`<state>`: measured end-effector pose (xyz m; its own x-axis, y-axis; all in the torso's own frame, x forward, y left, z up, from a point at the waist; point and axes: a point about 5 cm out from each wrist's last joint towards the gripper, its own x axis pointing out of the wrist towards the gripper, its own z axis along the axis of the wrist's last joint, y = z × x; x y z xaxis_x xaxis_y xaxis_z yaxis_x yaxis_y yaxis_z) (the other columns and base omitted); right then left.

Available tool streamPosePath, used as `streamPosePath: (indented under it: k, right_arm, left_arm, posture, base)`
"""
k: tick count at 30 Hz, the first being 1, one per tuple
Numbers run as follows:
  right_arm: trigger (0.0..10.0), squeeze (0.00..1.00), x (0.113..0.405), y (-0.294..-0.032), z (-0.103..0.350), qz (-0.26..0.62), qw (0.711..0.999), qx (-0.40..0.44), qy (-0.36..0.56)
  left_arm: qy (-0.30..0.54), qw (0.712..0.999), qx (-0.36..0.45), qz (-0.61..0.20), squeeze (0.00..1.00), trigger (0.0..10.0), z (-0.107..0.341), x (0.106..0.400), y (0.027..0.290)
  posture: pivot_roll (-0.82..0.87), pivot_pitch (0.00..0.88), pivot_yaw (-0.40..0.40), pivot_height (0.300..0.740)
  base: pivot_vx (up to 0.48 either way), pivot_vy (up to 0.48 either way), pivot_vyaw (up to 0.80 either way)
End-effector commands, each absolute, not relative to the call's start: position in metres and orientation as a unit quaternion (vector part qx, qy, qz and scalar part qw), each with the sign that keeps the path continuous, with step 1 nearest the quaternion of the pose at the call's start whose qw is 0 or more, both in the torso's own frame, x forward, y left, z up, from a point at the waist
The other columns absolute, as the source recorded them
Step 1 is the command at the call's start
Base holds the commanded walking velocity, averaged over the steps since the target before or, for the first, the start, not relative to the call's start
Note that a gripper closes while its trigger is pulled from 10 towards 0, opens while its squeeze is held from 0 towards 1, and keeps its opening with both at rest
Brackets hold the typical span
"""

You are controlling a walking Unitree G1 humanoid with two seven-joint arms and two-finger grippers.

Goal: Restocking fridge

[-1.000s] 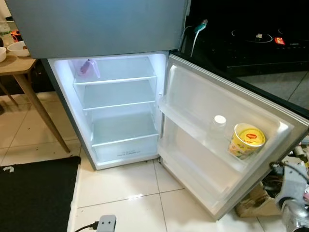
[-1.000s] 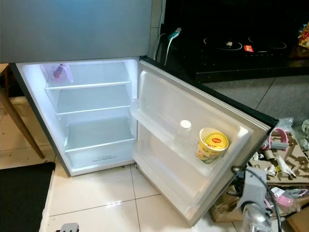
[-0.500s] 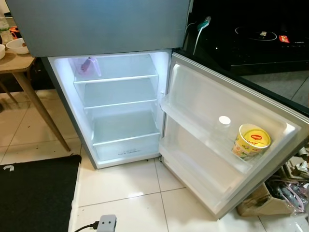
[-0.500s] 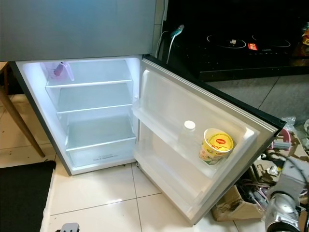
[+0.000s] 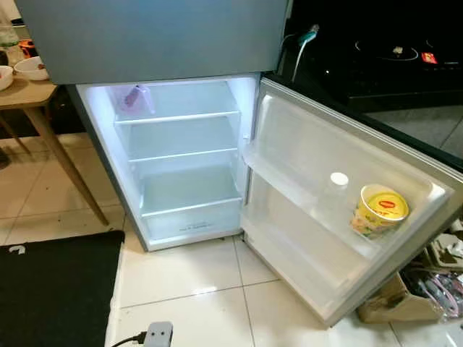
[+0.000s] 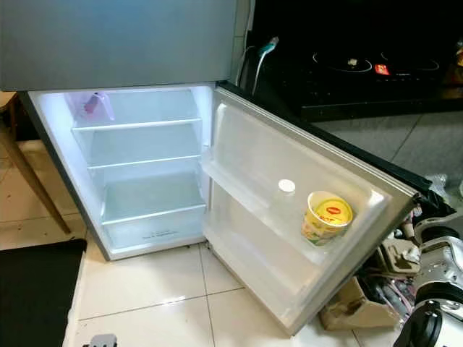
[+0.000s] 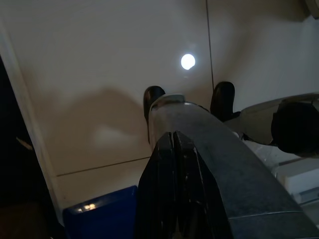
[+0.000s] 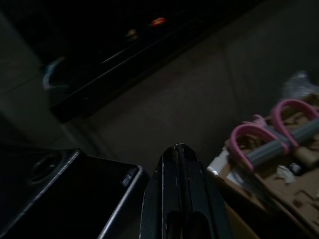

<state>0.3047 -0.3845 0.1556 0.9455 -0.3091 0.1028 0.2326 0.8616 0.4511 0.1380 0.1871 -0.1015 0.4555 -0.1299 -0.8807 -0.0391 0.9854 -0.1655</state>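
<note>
Since the earlier frames, the right arm has drawn back from the door edge toward the lower right corner of the right eye view, and the camera has shifted slightly. The fridge [image 5: 181,166] stands with its lower door [image 5: 340,217] swung wide, evidently left open for loading. The lit glass shelves [image 5: 177,154] hold no stock; a small pink object [image 5: 134,97] sits at the upper left of the compartment, too small to identify.

In the door's upper rack [image 5: 318,217], an instant noodle cup [image 5: 381,211] with a yellow lid stands upright, and just beside it a clear bottle with a white cap [image 5: 338,178]. The rack rail keeps both from tipping when the door swings.

The right gripper [image 8: 180,184] has its fingers pressed together and holds nothing; it points past the door's dark edge toward a cardboard box of clutter [image 8: 271,164] with pink handles. The left gripper [image 7: 174,169] hangs idle over the tiled floor [image 7: 99,74], fingers likewise pressed together and empty.

Judgement: restocking is at an early stage, and the next item must be fetched from elsewhere.
</note>
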Motion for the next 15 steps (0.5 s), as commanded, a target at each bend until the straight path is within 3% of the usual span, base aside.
streamPosePath:
  k: [1,3,4,11,12,14,15]
  right_arm:
    - [10.0,0.0,0.313,-0.372,0.158,-0.065,0.975,0.202,-0.065]
    - [10.0,0.0,0.314,-0.368,0.156,-0.039,0.982,0.177,-0.048]
    - [10.0,0.0,0.314,-0.359,0.15,0.02,0.993,0.119,-0.003]
    - [10.0,0.0,0.31,-0.349,0.144,0.119,0.99,0.067,0.044]
    - [10.0,0.0,0.306,-0.341,0.138,0.19,0.978,0.049,0.076]
    - [10.0,0.0,0.304,-0.337,0.135,0.221,0.97,0.045,0.088]
    - [10.0,0.0,0.3,-0.328,0.131,0.283,0.953,0.05,0.101]
  left_arm:
    - [0.529,0.844,-0.087,-0.019,0.0,10.0,-0.104,0.131,0.19]
    - [0.529,0.844,-0.087,-0.019,0.0,10.0,-0.104,0.131,0.19]
    - [0.529,0.844,-0.087,-0.019,0.0,10.0,-0.104,0.131,0.19]
    - [0.529,0.844,-0.086,-0.018,0.0,10.0,-0.103,0.131,0.19]
    - [0.529,0.844,-0.086,-0.018,0.0,10.0,-0.103,0.132,0.191]
    - [0.529,0.844,-0.086,-0.018,0.0,10.0,-0.103,0.132,0.191]
    - [0.53,0.844,-0.086,-0.018,0.0,10.0,-0.103,0.132,0.191]
  posture:
    - [-0.05,0.028,-0.034,0.74]
    - [-0.05,0.029,-0.032,0.74]
    - [-0.05,0.028,-0.033,0.74]
    - [-0.05,0.03,-0.032,0.74]
    - [-0.05,0.03,-0.031,0.74]
    - [-0.05,0.03,-0.031,0.74]
    - [-0.05,0.03,-0.03,0.74]
  base:
    - [0.0,0.0,0.0]
    - [0.0,0.0,0.0]
    - [0.0,0.0,0.0]
    - [0.0,0.0,0.0]
    - [0.0,0.0,0.0]
    - [0.0,0.0,0.0]
    - [0.0,0.0,0.0]
